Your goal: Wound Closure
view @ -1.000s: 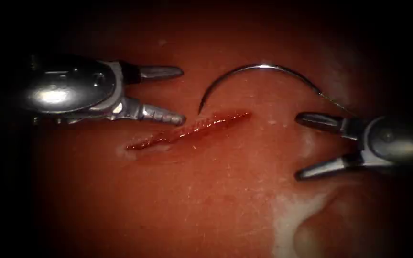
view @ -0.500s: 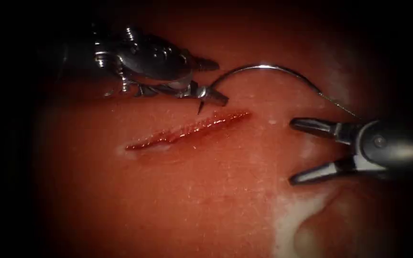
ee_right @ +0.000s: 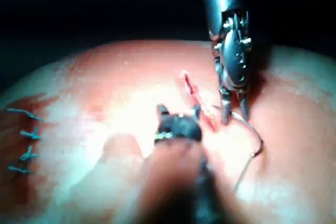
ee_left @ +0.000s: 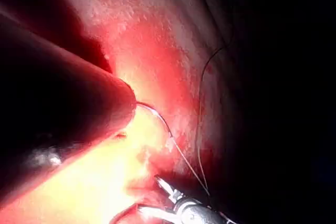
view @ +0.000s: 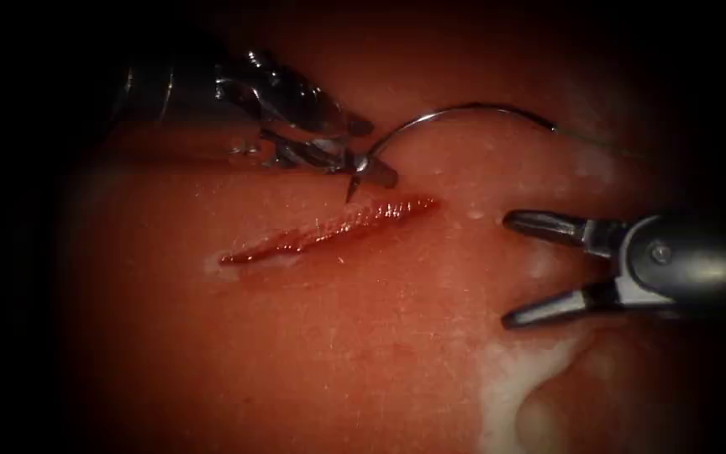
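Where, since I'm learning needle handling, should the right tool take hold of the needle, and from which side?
Probably on the back curve of the needle, short of the thread, coming from the right. The left tool is open around it near the tip, above the cut; the arch beyond is free, and the right tool is open and empty there.

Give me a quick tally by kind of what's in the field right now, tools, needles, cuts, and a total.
Tools: 2, left tool open around the needle near its tip, right tool open, holding nothing
Needles: 1, the needle, lying above the cut, not in the tissue
Cuts: 1, the cut
Total: 4
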`<state>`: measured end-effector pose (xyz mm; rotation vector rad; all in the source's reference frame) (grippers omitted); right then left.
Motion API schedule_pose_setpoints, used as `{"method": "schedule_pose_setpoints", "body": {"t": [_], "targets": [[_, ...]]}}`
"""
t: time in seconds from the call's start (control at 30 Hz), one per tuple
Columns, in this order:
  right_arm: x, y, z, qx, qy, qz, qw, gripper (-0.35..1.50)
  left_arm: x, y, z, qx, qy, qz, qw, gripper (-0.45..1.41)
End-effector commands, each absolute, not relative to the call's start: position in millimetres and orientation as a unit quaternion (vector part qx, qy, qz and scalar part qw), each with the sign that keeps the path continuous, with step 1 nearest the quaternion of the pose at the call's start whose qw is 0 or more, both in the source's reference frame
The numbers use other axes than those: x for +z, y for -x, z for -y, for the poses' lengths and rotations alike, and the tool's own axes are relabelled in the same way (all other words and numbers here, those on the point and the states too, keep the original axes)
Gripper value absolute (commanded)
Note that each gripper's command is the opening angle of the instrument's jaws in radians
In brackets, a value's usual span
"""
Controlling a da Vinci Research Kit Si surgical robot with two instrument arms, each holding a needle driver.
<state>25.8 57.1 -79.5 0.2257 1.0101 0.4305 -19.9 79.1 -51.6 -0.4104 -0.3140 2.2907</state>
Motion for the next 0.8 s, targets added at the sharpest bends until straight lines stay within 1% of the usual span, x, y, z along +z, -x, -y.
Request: {"method": "schedule_pose_setpoints", "body": {"t": [0.03, 0.07, 0.1, 0.13, 0.17, 0.2, 0.23, 0.3, 0.37, 0.43, 0.53, 0.67, 0.77, 0.8], "targets": [[-79.2, -26.5, -56.9, 0.204, -0.107, -0.48, 0.846, 1.21, -51.1, 20.5, -79.1, 0.899, 0.162, 0.124, 0.389, 0.3], [-79.2, -26.5, -56.9, 0.204, -0.107, -0.48, 0.846, 1.21, -51.1, 20.5, -79.1, 0.896, 0.162, 0.127, 0.394, 0.2], [-79.2, -26.6, -56.9, 0.204, -0.107, -0.48, 0.846, 1.21, -51.2, 20.5, -79.1, 0.89, 0.163, 0.139, 0.402, -0.01], [-79.3, -26.6, -56.9, 0.204, -0.107, -0.48, 0.846, 1.21, -51.3, 20.4, -79.2, 0.881, 0.164, 0.157, 0.414, -0.12], [-79.3, -26.6, -56.9, 0.204, -0.107, -0.48, 0.846, 1.21, -51.5, 20.3, -79.3, 0.865, 0.169, 0.169, 0.442, -0.35], [-79.3, -26.7, -56.9, 0.204, -0.107, -0.48, 0.846, 1.21, -51.5, 20.3, -79.4, 0.855, 0.171, 0.172, 0.458, -0.35], [-79.3, -26.8, -56.9, 0.204, -0.107, -0.48, 0.846, 1.21, -51.6, 20.2, -79.6, 0.83, 0.174, 0.181, 0.498, -0.35], [-79.4, -26.9, -56.8, 0.204, -0.108, -0.48, 0.846, 1.21, -51.5, 20.1, -79.7, 0.794, 0.182, 0.191, 0.548, -0.35], [-79.3, -27.2, -56.8, 0.204, -0.108, -0.479, 0.847, 1.21, -51.6, 20.0, -79.8, 0.746, 0.211, 0.201, 0.598, -0.35], [-79.3, -27.4, -56.8, 0.206, -0.106, -0.481, 0.846, 1.21, -52.0, 20.1, -80.0, 0.712, 0.232, 0.212, 0.628, -0.35], [-79.1, -27.6, -56.8, 0.228, -0.102, -0.484, 0.839, 1.2, -52.9, 19.7, -80.5, 0.683, 0.253, 0.224, 0.648, -0.35], [-78.3, -26.7, -57.8, 0.307, -0.072, -0.483, 0.817, 1.1, -55.2, 18.4, -80.5, 0.649, 0.307, 0.242, 0.653, -0.35], [-77.8, -25.8, -58.5, 0.368, -0.063, -0.505, 0.778, 1.06, -56.7, 17.8, -79.6, 0.63, 0.331, 0.252, 0.656, -0.35], [-77.7, -25.5, -58.8, 0.398, -0.059, -0.52, 0.753, 1.06, -57.4, 17.5, -78.9, 0.617, 0.343, 0.258, 0.66, -0.35]]}}
